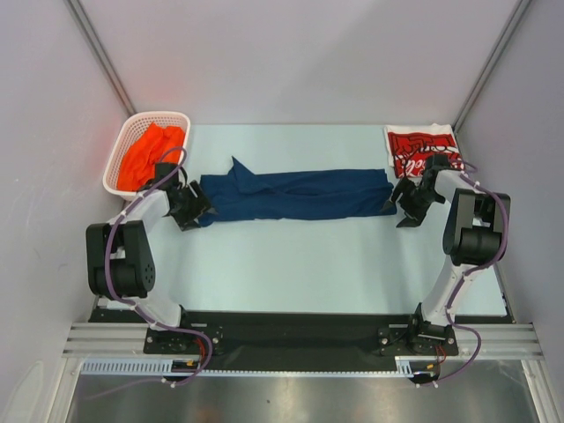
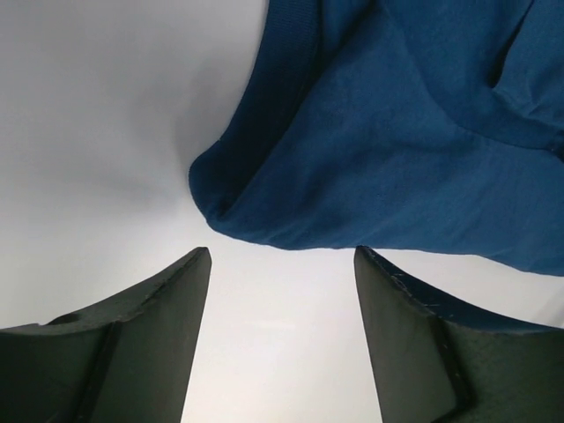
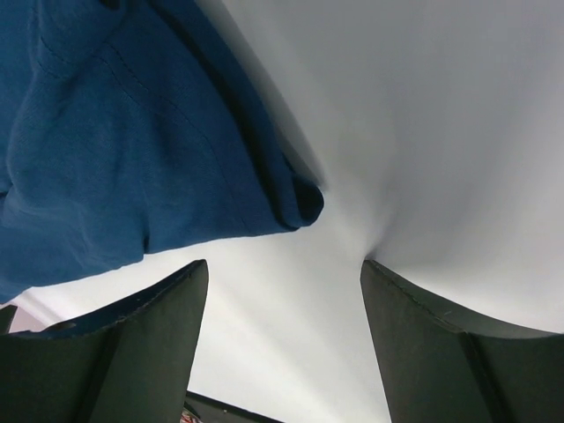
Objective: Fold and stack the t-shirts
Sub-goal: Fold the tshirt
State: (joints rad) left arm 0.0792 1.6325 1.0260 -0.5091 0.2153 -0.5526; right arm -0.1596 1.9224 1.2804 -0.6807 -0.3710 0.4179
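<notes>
The navy blue t-shirt (image 1: 295, 195) lies folded into a long band across the middle of the table. My left gripper (image 1: 192, 211) is open and empty just off its left end; the shirt's corner (image 2: 264, 207) lies just ahead of the fingers. My right gripper (image 1: 404, 204) is open and empty just off its right end, with the shirt's edge (image 3: 176, 176) ahead of it to the left. The red Coca-Cola t-shirt (image 1: 423, 150) lies folded at the back right. The orange t-shirt (image 1: 150, 154) is bunched in the basket.
The white lattice basket (image 1: 123, 141) stands at the back left corner of the table. Grey walls close in the left, back and right sides. The arm bases sit on the black rail (image 1: 300, 330) at the near edge.
</notes>
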